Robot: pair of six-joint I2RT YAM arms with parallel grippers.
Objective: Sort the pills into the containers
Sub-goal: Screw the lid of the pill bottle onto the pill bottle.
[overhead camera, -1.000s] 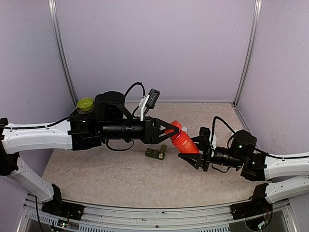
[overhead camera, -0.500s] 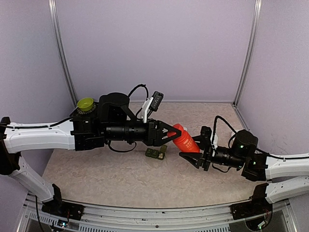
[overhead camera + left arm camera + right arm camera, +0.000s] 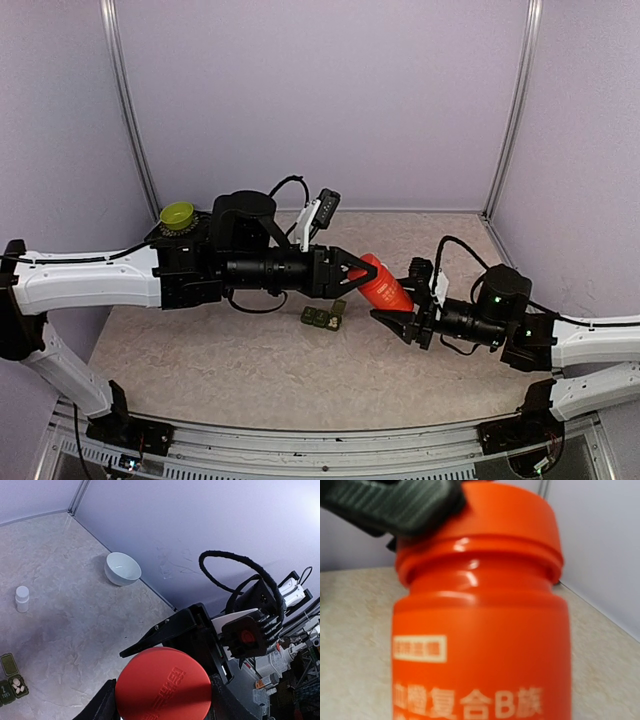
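The red bottle (image 3: 380, 288) hangs tilted above the table between both arms. My left gripper (image 3: 357, 268) is shut on its red cap (image 3: 162, 685), a black finger pressed against each side. My right gripper (image 3: 394, 312) is shut on the bottle's body (image 3: 480, 645), which fills the right wrist view and hides that gripper's fingers. One left finger (image 3: 395, 505) lies over the cap there. The containers (image 3: 321, 317), a dark green strip, lie on the table just below the bottle. One compartment is open with white pills (image 3: 18, 686) inside.
A white bowl (image 3: 122, 569) stands by the right wall and a tiny white bottle (image 3: 22, 598) stands on the table nearer the strip. A yellow-green cup (image 3: 177, 214) shows behind the left arm at the back left.
The left arm has shifted slightly right and its wrist has turned a little. The right gripper and the bottle's lower end have shifted slightly. Both grips are unchanged.
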